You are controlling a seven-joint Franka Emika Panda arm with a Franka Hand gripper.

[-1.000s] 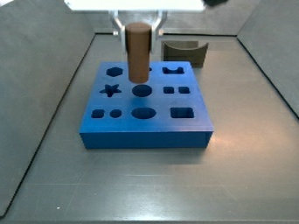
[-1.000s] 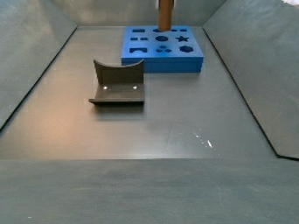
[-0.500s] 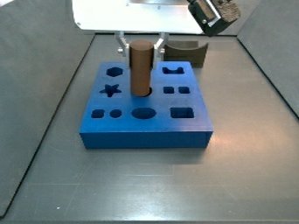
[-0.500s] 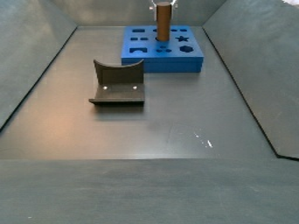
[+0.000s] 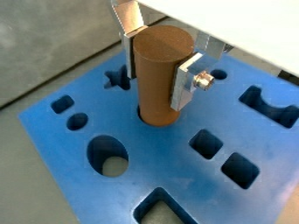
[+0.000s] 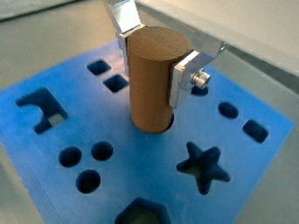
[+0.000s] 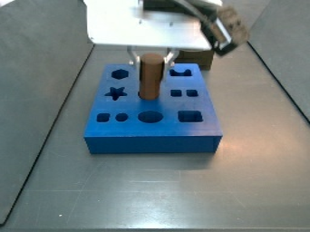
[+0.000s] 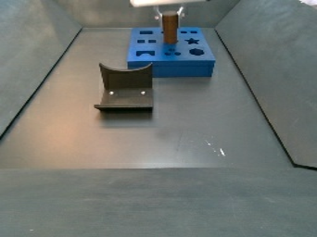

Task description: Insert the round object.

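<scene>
The round object, a reddish-brown cylinder peg (image 5: 156, 83), stands upright in my gripper (image 5: 158, 66). The fingers (image 5: 184, 80) are shut on its upper sides. Its lower end sits in the round hole in the middle of the blue block (image 5: 176, 171). Both wrist views show this; in a wrist view (image 6: 152, 83) the peg's foot is down in the hole. In a side view the peg (image 7: 149, 80) stands at the middle of the block (image 7: 151, 138) under the gripper (image 7: 149, 60). In a side view the peg (image 8: 169, 37) and block (image 8: 188, 67) are at the far end.
The blue block has several other holes, among them a star hole (image 7: 116, 92) and a second round hole (image 7: 148, 116) in the front row. The dark fixture (image 8: 124, 90) stands on the floor apart from the block; it also shows behind the block (image 7: 201, 62). Grey walls ring the floor.
The gripper has come straight down with the peg. The peg hung above the block's middle hole before; now its lower end is inside it and less of it shows.
</scene>
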